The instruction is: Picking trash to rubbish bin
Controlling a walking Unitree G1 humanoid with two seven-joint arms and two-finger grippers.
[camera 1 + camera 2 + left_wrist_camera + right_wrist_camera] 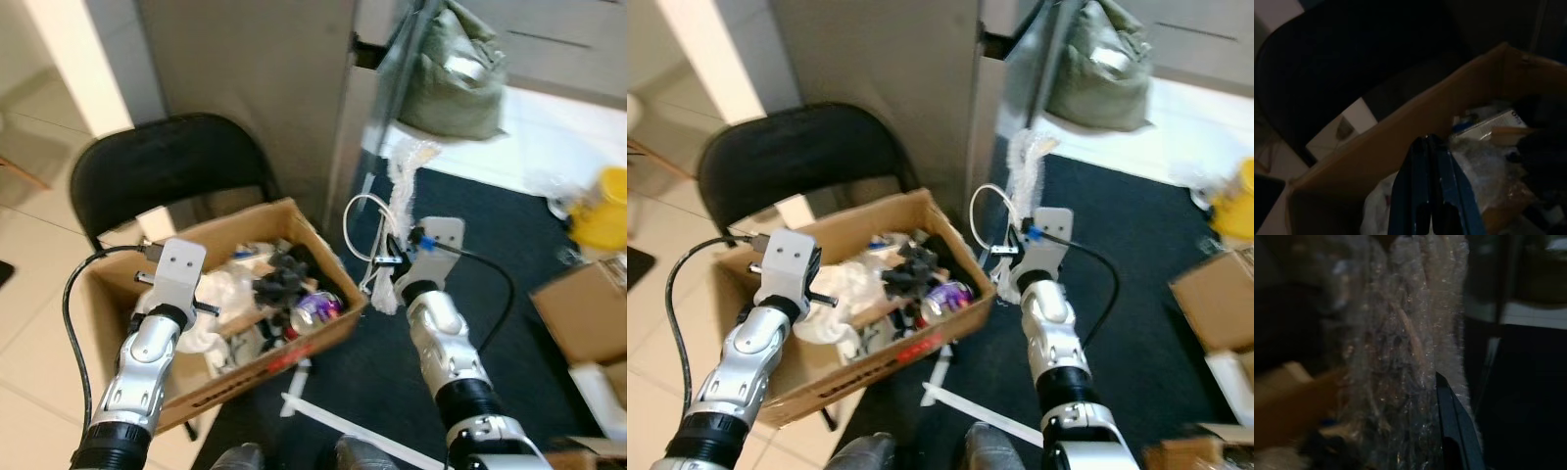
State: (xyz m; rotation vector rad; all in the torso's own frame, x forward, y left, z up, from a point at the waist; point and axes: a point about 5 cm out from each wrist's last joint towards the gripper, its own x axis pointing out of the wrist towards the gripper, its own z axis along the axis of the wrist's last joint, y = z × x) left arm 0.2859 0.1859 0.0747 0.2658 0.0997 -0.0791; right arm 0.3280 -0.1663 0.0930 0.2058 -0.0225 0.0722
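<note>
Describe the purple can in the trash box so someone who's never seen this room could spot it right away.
Find the black folding chair; in front of it sits an open cardboard box full of trash. The purple can lies near the box's right wall, just below a black clump. It is the only shiny purple item among white plastic and paper.

yellow container [602, 208]: blurred, edge-cut | box contents [284, 294]: indistinct

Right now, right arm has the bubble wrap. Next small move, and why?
Probably swing the right gripper leftward until it is over the cardboard box, then release. The bubble wrap it holds stands just outside the box's right edge, above the dark mat; dropped here it would likely miss. The left gripper, fingers together, hovers over the trash in the box.
</note>
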